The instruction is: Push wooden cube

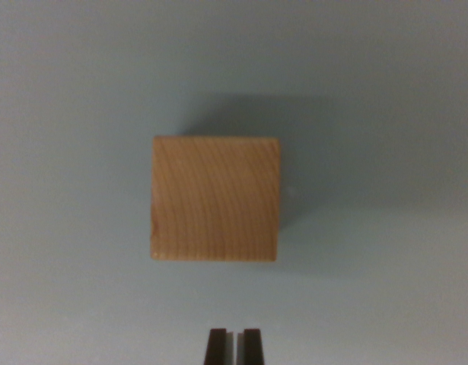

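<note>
With its dark fingertips nearly together and holding nothing, the gripper (234,344) sits just below the square, pale-brown wooden cube (215,199) — push squarely, dead centre, so it slides straight.

Dim, soft-focus pic, wooden cube (215,199) shadow falls upper-right, corners darker

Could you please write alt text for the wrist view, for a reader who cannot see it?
A wooden cube sits near the centre of a plain pale grey-blue surface, seen from directly above. The dark pincer pokes in at the bottom edge, its tips close together and apart from the cube.
</note>
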